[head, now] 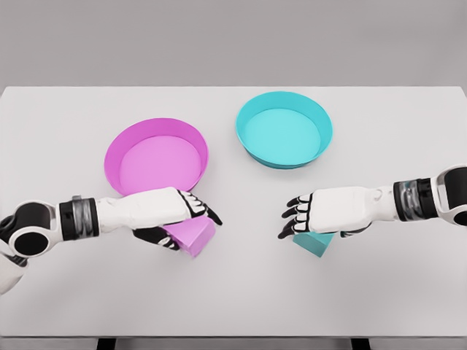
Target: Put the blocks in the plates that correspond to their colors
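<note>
On the white table, a pink block [193, 236] lies tilted just in front of the pink plate [155, 155]. My left hand [182, 219] covers its top and left side, fingers over the upper edge and thumb against the left side, closed on it. A cyan block [315, 243] lies in front of the cyan plate [284, 128]. My right hand [314, 219] lies over this block with its fingers reaching past the left edge and its thumb at the right side, not yet gripping it. Much of each block is hidden under the palm.
Both plates hold nothing and stand side by side at the middle of the table [233, 299], pink on the left and cyan on the right. The table's front edge runs along the bottom of the view.
</note>
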Tool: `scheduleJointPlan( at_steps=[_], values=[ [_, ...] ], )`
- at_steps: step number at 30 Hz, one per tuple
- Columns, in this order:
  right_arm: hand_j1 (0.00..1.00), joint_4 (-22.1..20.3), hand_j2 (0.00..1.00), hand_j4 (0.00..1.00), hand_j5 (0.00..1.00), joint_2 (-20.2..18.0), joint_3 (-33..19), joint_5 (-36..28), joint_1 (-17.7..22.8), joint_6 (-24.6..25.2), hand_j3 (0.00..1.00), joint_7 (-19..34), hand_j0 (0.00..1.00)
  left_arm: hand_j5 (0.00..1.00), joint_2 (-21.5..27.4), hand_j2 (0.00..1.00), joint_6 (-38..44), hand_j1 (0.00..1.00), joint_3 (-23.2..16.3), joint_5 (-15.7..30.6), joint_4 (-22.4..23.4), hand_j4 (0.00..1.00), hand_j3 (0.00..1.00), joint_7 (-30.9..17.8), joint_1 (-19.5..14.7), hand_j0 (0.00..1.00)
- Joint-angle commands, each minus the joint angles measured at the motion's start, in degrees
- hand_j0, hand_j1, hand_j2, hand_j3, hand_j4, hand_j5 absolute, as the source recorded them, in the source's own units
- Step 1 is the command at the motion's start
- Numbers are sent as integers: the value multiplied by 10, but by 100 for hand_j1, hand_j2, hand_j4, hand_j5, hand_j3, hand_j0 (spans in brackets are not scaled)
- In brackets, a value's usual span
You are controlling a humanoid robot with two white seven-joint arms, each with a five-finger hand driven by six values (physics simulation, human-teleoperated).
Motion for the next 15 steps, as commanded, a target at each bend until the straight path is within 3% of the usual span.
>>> scheduleJointPlan(
  at_steps=[1,3,6,15],
  values=[
    [100,2,100,100,100,0,3,16,0,-2,100,7,100,54,2,54,-3,54,0,10,-7,54,54,2,-2,54],
    [99,2,99,99,99,0,2,17,0,-2,99,20,99,53,3,53,-1,53,1,10,-6,53,53,2,-13,53],
    [82,1,82,82,82,0,1,18,0,-2,82,35,82,53,11,53,3,53,5,21,-4,53,53,2,-31,53],
    [67,1,67,67,67,0,-4,16,-4,-2,67,36,67,53,25,53,18,53,52,38,20,53,53,2,-60,53]
  ],
)
